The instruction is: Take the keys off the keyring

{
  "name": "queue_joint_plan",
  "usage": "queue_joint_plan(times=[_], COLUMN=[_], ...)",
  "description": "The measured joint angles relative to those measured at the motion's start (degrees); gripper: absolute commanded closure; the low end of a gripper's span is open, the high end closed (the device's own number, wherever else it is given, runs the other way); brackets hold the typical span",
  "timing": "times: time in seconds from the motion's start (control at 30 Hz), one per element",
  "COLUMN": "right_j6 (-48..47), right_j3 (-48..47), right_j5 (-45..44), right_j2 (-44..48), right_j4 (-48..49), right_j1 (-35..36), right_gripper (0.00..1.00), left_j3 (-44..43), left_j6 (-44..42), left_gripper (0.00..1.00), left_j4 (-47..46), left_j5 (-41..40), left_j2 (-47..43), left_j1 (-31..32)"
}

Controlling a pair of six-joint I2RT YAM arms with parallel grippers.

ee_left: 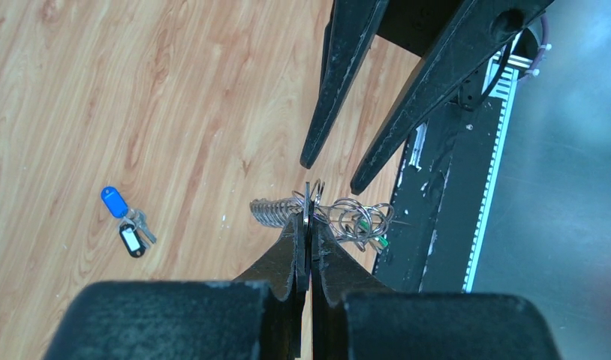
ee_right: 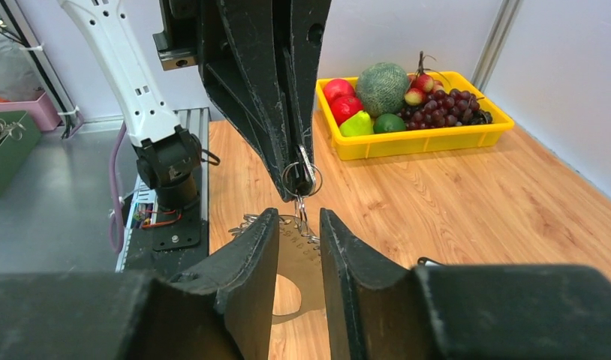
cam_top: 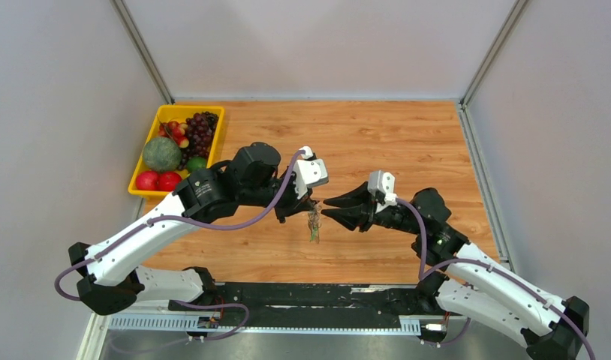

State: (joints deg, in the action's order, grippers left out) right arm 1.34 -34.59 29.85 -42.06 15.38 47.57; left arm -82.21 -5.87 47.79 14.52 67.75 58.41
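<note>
My left gripper [ee_left: 308,217] is shut on one silver ring of the keyring [ee_left: 359,223], a tangle of thin metal rings with a small green tag and a coiled piece. The bunch hangs above the table [cam_top: 314,225]. My right gripper [ee_right: 299,219] is open, its fingertips pointing at the dangling links just below the left gripper [ee_right: 296,166] and not touching them. Two keys [ee_left: 130,223], one blue-headed and one black-and-white, lie loose on the wood to the left in the left wrist view, apart from the ring.
A yellow tray [cam_top: 140,191] of fruit stands at the table's back left, also seen in the right wrist view [ee_right: 430,140]. The black base rail [cam_top: 310,296] runs along the near edge. Grey walls enclose the wooden table [cam_top: 407,142].
</note>
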Motion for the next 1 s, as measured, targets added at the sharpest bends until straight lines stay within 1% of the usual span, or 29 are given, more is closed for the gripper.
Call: queue_joint_plan(times=[0.2,0.33,0.43,0.5,0.73,1.0], right_j6=[-0.22,-0.42,-0.46,-0.61,-0.61,-0.48], right_j3=[-1.01,-1.55,-1.86,-1.9,-1.9,-1.9], right_j5=[1.42,2.19,2.67,2.84,2.62,-1.88], right_j2=[-1.95,-2.89,-3.54,-3.74,-3.45,-0.55], right_j4=[-0.26,-0.39,-0.55,-0.59,-1.27,-2.69], right_j1=[0.0,-0.02,0.0,-0.02,0.0,-0.02], right_gripper=[0.7,0.77,0.92,0.99,1.0,1.0], left_j3=[-0.13,-0.13,-0.13,-0.13,-0.24,-0.24], left_j6=[-0.09,-0.09,-0.11,-0.13,-0.02,1.68], left_gripper=[1.0,1.0,1.0,1.0,1.0,1.0], left_j4=[0.0,0.02,0.02,0.02,0.24,0.48], left_j5=[0.37,0.63,0.66,0.63,-0.37,-2.25], left_j2=[0.0,0.0,0.0,0.0,0.0,0.11], left_j1=[0.0,0.0,0.0,0.0,0.02,0.0])
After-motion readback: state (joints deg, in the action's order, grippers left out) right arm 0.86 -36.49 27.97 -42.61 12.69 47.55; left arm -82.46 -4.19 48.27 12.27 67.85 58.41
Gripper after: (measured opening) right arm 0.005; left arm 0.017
